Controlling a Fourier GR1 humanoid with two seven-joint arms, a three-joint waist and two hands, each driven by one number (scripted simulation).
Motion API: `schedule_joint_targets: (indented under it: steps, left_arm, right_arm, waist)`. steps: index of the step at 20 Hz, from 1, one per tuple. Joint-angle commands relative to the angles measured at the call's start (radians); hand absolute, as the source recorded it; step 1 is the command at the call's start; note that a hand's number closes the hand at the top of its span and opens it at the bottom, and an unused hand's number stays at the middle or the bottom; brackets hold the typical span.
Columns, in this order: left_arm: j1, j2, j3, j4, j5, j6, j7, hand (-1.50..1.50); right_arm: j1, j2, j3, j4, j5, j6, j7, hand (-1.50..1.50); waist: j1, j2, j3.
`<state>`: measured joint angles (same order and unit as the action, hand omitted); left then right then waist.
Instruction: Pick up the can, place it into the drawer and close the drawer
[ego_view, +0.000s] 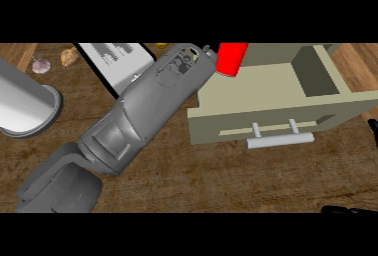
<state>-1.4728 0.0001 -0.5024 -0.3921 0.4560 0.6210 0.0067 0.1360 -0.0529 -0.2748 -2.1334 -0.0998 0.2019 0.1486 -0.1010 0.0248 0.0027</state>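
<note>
Wooden counter (221, 175) fills the view. Left forearm (140, 120) runs diagonally from lower left up to upper middle; its hand is hidden past the wrist, fingers not visible, so can't tell if it's spread or closed. Beige drawer (258, 100) sits open at right, front panel with a pale bar handle (280, 140) facing the lower edge, an inner compartment (317, 75) showing at its far right. Big grey cylinder (26, 105) at left edge, some canister or pot. White patterned board (118, 62) beyond the forearm. Red can (231, 59) stands tilted at the drawer's far-left corner, just beside the left wrist end, long axis roughly up-down in view. Looks carried, though the grasp is hidden. Judgement: left hand nearest; the can needs to go down into the drawer. Right hand (347, 210) barely shows at lower right, dark fingertips only, state unclear. Small onion-like bulbs (55, 60) at upper left.
</note>
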Motion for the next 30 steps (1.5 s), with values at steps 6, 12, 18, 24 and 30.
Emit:
schedule_joint_targets:
  steps: [6, 12, 18, 24, 30]
  left_arm:
    - [0.019, 0.0, -0.093, 0.042, 0.024, 0.059, -0.033, -1.5]
    - [0.031, 0.0, -0.102, 0.048, 0.065, 0.106, -0.043, -1.5]
    - [0.071, 0.0, -0.139, 0.021, 0.095, 0.137, -0.065, -1.5]
    - [0.039, 0.0, -0.115, 0.021, 0.148, 0.152, -0.057, -1.5]
    - [0.004, 0.0, -0.108, 0.015, 0.191, 0.163, -0.057, -1.5]
  right_arm:
    - [-0.026, 0.003, 0.027, 0.003, 0.016, 0.0, -0.005, -1.5]
    - [-0.012, 0.013, 0.026, 0.027, 0.012, 0.009, -0.039, -1.5]
    - [-0.038, 0.004, 0.034, -0.003, 0.029, -0.01, 0.002, -1.5]
    - [-0.017, -0.039, 0.035, -0.063, 0.132, -0.004, -0.046, -1.5]
    - [-0.088, -0.092, 0.084, -0.049, 0.288, -0.008, -0.107, -1.5]
  waist:
    - [-0.026, 0.006, 0.0]
    - [-0.035, 0.008, 0.001]
    - [-0.026, 0.006, 0.0]
    - [-0.025, 0.003, -0.001]
    - [-0.006, 0.007, -0.001]
